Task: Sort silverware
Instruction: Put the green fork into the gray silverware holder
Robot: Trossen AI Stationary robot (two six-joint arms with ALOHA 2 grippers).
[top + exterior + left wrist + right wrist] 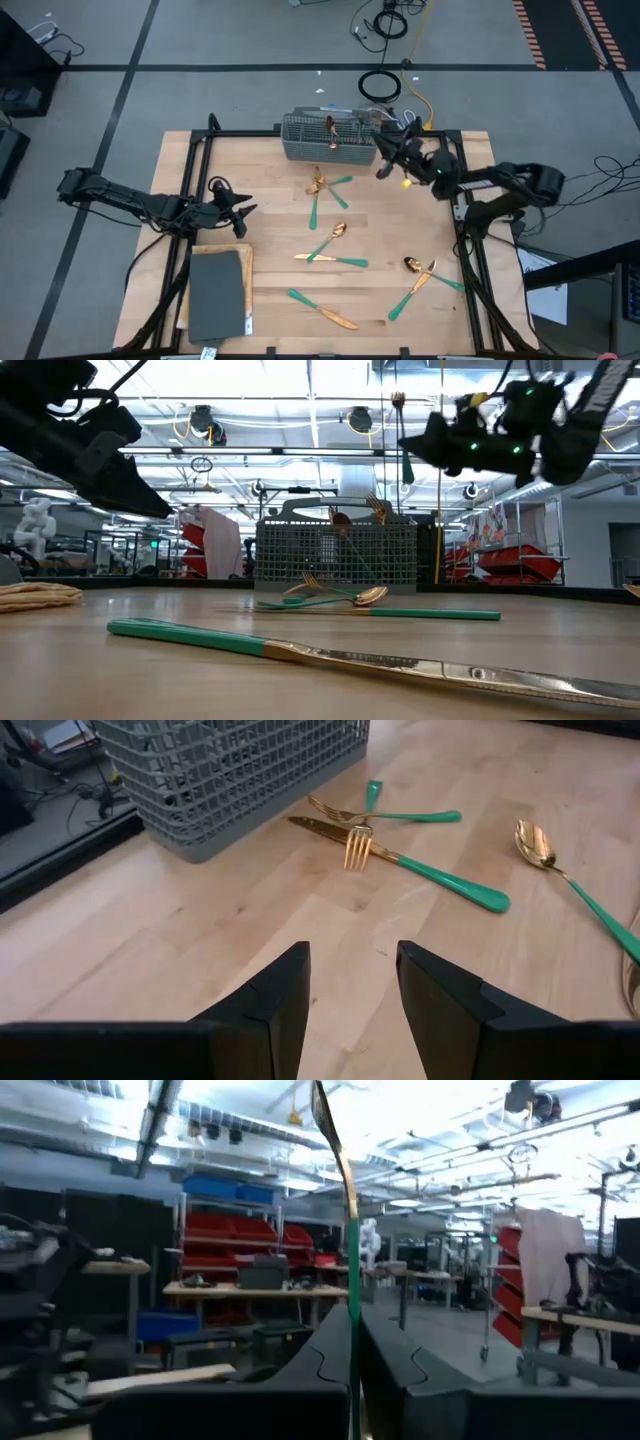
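I keep the right hand (385, 163) clenched on one utensil (350, 1280), upright beside the basket (328, 138) at 12 o'clock, ready to drop in. Left hand (350, 995) waits released at 9 o'clock; silverware (330, 250) lies scattered on the table (270, 190).

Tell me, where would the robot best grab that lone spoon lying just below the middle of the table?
Probably by the slim teal handle of the spoon, near its middle, coming straight down from above with the fingers set across it. It lies across a knife's blade, so there is a slight gap underneath. The empty left gripper seems nearer; the right gripper already holds a utensil.
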